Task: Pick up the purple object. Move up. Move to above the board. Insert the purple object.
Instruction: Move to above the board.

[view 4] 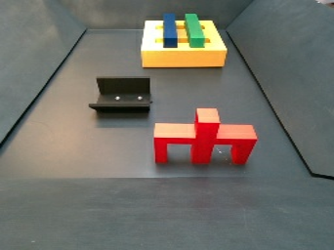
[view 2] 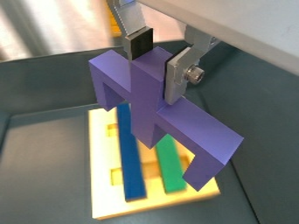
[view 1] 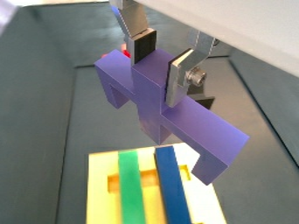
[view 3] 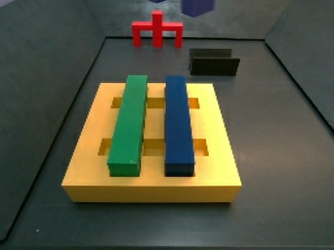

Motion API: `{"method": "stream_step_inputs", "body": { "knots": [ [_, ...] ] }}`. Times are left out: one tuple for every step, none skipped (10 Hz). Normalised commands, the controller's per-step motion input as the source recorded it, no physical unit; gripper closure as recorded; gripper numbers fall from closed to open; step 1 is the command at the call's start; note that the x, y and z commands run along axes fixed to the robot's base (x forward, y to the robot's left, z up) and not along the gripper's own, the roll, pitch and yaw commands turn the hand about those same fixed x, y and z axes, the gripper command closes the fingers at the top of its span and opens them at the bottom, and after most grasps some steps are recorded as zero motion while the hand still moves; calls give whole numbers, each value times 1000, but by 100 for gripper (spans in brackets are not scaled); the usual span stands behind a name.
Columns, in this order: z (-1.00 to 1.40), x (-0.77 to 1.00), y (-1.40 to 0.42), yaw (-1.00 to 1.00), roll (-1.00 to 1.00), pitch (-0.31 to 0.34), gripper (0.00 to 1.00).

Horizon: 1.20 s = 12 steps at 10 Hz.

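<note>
End effector [view 2: 158, 59] clamped on the purple object [view 2: 158, 109], held in the air over the board [view 2: 107, 201].

In both wrist views the silver fingers [view 1: 181, 77] pinch the central post of the purple object [view 1: 163, 109] from either side, its bar and two legs hanging clear above the yellow board [view 1: 103, 197], where the green bar [view 1: 135, 188] and blue bar [view 1: 173, 185] lie side by side. In a side view the board [view 3: 150, 181] sits nearest on the surface, with the dark fixture [view 3: 216, 64] behind it and the red piece [view 3: 156, 32] farther back; only a purple edge [view 3: 198, 7] shows at the top. In a side view the red piece [view 4: 205, 140] stands nearest, the fixture [view 4: 121, 96] beyond, the board [view 4: 183, 56] farthest.
</note>
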Motion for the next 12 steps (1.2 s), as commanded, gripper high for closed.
{"method": "stream_step_inputs", "body": {
  "knots": [
    [60,213,-265,1000,19,77,100],
    [35,111,-149,1000,26,76,100],
    [21,100,-97,1000,31,86,100],
    [9,98,-65,1000,36,99,100],
    [12,91,-53,1000,43,112,100],
    [13,88,-48,1000,50,126,100],
    [15,88,-44,1000,60,151,100],
    [17,87,-42,1000,72,178,100],
    [20,88,-41,1000,89,218,100],
    [24,90,-41,878,102,244,100],
    [27,101,-43,550,98,227,100],
    [20,104,-41,296,97,202,100]
  ]
}}
